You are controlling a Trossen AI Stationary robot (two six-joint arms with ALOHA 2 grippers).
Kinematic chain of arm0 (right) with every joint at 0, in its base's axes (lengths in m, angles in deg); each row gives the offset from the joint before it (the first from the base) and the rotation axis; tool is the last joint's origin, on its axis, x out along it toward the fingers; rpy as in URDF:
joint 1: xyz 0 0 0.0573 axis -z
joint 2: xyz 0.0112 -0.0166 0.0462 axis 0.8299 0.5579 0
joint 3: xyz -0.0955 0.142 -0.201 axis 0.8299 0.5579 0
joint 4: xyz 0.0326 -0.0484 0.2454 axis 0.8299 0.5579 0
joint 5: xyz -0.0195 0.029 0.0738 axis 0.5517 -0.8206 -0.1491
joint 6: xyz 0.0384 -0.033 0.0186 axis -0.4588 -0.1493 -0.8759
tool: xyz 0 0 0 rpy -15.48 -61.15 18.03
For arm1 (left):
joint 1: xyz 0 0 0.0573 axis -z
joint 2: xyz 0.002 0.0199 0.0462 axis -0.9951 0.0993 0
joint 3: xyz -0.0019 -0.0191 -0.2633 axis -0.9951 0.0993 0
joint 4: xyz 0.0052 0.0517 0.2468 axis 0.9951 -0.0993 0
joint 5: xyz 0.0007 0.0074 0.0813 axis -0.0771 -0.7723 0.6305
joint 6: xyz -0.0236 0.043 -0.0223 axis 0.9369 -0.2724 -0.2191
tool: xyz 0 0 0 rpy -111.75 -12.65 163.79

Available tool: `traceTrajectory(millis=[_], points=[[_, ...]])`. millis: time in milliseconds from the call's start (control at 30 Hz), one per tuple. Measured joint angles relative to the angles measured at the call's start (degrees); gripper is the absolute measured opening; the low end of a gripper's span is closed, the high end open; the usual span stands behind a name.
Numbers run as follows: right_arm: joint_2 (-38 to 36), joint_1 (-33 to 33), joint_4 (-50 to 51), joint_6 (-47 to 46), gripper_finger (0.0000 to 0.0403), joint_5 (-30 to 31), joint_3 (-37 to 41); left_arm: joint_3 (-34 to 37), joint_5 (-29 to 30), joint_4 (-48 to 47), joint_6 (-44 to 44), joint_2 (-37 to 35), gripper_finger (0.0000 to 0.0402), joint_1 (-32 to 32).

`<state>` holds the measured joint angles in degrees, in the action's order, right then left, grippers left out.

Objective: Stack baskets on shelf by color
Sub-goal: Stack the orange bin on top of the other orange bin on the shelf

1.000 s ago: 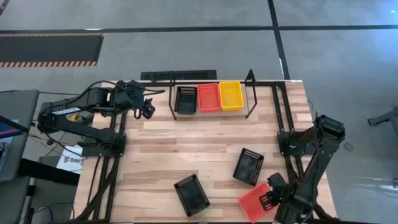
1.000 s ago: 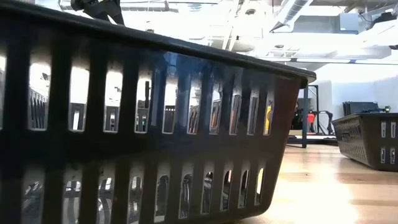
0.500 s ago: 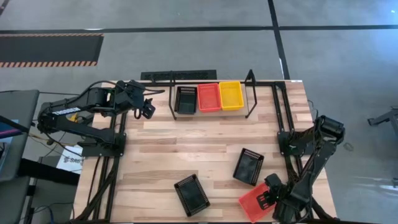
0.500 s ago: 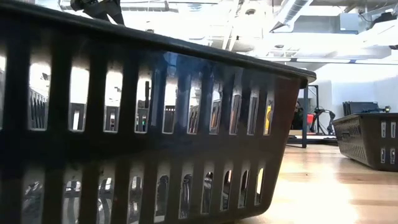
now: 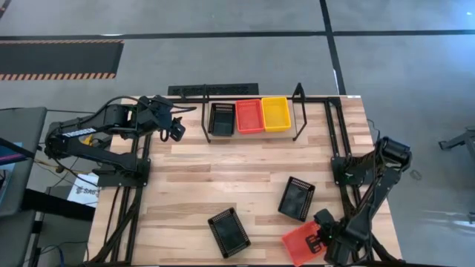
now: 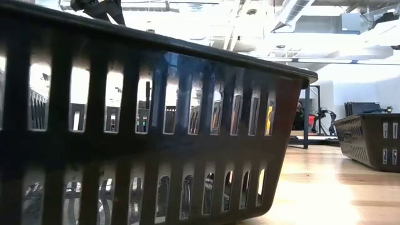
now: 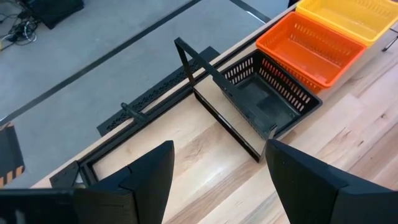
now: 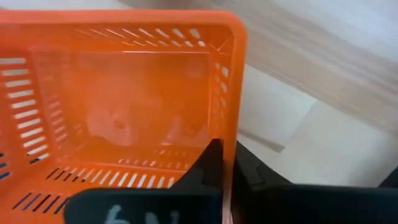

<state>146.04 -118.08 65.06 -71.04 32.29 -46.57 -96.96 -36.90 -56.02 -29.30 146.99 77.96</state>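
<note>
The shelf [image 5: 252, 95] stands at the table's far edge. On it sit a black basket [image 5: 221, 119], a red-orange basket [image 5: 249, 116] and a yellow basket [image 5: 275, 113], side by side. Two black baskets [image 5: 297, 198] [image 5: 228, 231] lie loose on the table. A loose red-orange basket [image 5: 299, 245] lies at the near right corner, with my right gripper [image 5: 318, 237] shut on it. My left gripper [image 5: 177, 132] hangs open at the far left, just left of the shelf, with nothing between its fingers [image 7: 155, 168]. My right gripper straddles one side wall [image 8: 234, 134] of the loose red-orange basket, on the basket's side toward the table's right edge. One finger [image 8: 211, 162] is inside the basket and the other is outside. The fingers come from above, pointing nearly straight down. The basket sits level, open side up.
A black tube frame [image 5: 338, 148] runs along the table's right and left sides. In the low view the nearer black basket [image 6: 156, 125] fills most of the picture, and the other [image 6: 369, 140] shows at the right. Bare wood [image 5: 223, 170] lies in the table's middle.
My right gripper has edged toward the table's near edge at the loose red-orange basket. That basket has slid a little toward the near left and turned slightly.
</note>
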Motion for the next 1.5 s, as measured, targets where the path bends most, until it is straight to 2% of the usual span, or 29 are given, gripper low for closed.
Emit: traceTrajectory(millis=[167, 333, 533, 700, 900, 1133, 1300, 1500], points=[[-2.70, 2.74, 0.30, 2.90, 0.0009, 0.84, -1.99, 0.00, 0.00, -0.02, -0.57, 0.00, 0.0242, 0.02], [-6.76, 7.97, 3.29, 13.32, 0.0006, 7.76, -9.48, 0.00, -0.28, -0.02, -1.41, 0.00, 0.0242, 0.02], [-9.49, 17.42, 13.08, 37.56, 0.0005, 18.68, -24.89, 0.00, -0.46, -0.07, -1.60, 0.00, 0.0242, 0.00], [-9.62, 30.21, 22.56, 65.14, 0.0004, 19.04, -39.56, 0.00, -0.47, -0.11, -2.48, -0.01, 0.0242, -0.01], [-9.01, 50.34, 24.69, 97.89, 0.0004, 12.66, -55.05, 0.00, -1.98, -0.20, -5.03, -0.01, 0.0242, -0.01], [-9.02, 72.50, 23.80, 119.60, 0.0004, 7.20, -63.13, 0.00, -2.69, -0.14, -8.60, 0.00, 0.0242, 0.02], [-5.91, 84.82, 19.29, 129.40, 0.0004, -4.93, -63.12, 0.00, -2.73, -0.08, -9.10, 0.00, 0.0242, 0.01], [2.86, 94.86, 17.89, 142.18, 0.0004, -22.65, -63.14, 0.00, -2.03, -0.02, -6.56, -0.02, 0.0242, -0.01]])
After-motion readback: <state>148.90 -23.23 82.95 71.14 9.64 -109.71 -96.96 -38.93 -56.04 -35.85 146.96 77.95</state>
